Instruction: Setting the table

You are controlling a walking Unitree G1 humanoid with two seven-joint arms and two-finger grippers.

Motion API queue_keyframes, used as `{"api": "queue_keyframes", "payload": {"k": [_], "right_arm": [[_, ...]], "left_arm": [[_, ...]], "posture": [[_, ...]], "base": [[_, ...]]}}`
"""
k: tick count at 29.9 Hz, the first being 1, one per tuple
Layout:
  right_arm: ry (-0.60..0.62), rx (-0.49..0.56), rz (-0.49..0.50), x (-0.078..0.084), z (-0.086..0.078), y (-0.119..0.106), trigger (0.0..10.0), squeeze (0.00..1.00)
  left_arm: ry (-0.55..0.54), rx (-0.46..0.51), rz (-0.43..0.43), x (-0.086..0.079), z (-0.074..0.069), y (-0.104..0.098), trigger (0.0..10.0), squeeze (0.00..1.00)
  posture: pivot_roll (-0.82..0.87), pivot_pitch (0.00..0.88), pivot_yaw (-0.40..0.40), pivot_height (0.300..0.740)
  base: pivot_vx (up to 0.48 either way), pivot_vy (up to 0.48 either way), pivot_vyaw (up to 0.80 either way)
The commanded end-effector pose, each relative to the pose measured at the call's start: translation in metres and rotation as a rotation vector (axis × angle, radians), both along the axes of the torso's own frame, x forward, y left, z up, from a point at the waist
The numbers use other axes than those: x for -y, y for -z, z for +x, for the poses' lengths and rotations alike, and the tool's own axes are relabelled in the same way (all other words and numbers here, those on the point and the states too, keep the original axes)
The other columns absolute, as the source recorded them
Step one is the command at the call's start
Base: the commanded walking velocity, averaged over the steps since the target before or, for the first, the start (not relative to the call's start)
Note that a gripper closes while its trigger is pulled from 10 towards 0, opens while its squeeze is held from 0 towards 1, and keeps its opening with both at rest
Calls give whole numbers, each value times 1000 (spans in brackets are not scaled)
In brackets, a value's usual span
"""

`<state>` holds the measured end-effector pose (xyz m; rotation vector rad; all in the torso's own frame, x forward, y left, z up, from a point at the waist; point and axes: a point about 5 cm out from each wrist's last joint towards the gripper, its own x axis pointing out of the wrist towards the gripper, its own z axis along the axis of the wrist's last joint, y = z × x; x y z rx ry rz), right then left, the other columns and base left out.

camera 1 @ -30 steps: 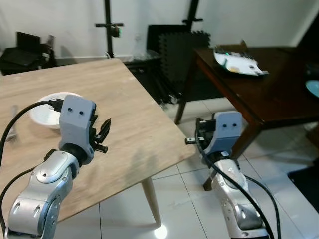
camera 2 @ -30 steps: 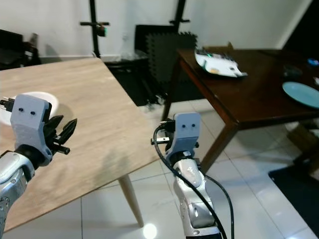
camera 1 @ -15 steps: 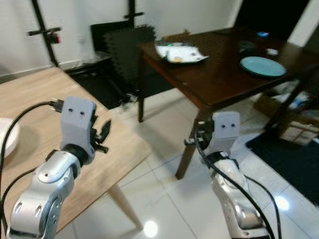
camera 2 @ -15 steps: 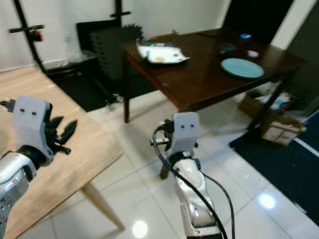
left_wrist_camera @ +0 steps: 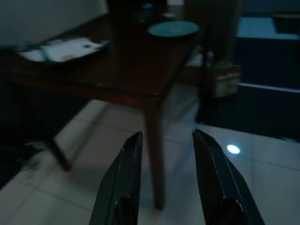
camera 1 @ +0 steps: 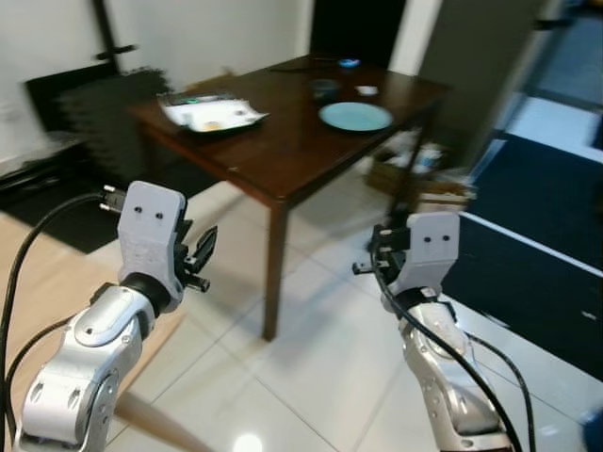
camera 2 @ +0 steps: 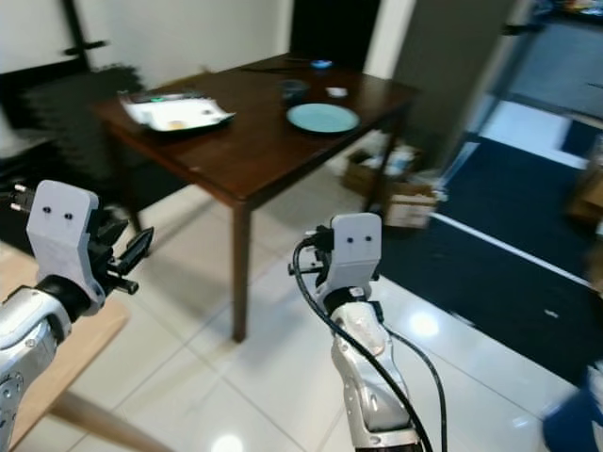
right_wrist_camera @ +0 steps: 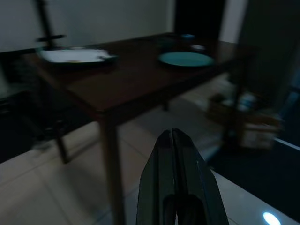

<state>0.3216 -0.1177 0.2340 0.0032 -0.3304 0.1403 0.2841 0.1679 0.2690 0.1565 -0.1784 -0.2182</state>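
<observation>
Two hands hover over white tile before a dark table (camera 1: 311,141): left hand (left_wrist_camera: 166,154) spread, right hand (right_wrist_camera: 174,154) closed.

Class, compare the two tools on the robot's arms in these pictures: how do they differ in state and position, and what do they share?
The left tool has its two fingers spread apart with a gap between them; the right tool has its fingers pressed together. The left tool is raised beside the corner of the light wooden table; the right tool hangs over bare floor tiles. Both are empty, with black fingers, and both point toward the dark table.
</observation>
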Motion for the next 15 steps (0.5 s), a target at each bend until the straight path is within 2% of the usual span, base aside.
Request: {"api": "queue_keyframes", "payload": {"k": [1, 15], "right_arm": [[3, -15, 0, 1, -1, 3, 10000, 0], [7, -19, 1, 1, -1, 4, 10000, 0]], "left_arm": [[14, -23, -6, 1, 0, 6, 10000, 0], [7, -39, -2, 0, 2, 10, 10000, 0]], "posture": [[82, 143, -10, 740], [81, 152, -8, 740]], "base": [[0, 0, -800], [0, 0, -800]]}}
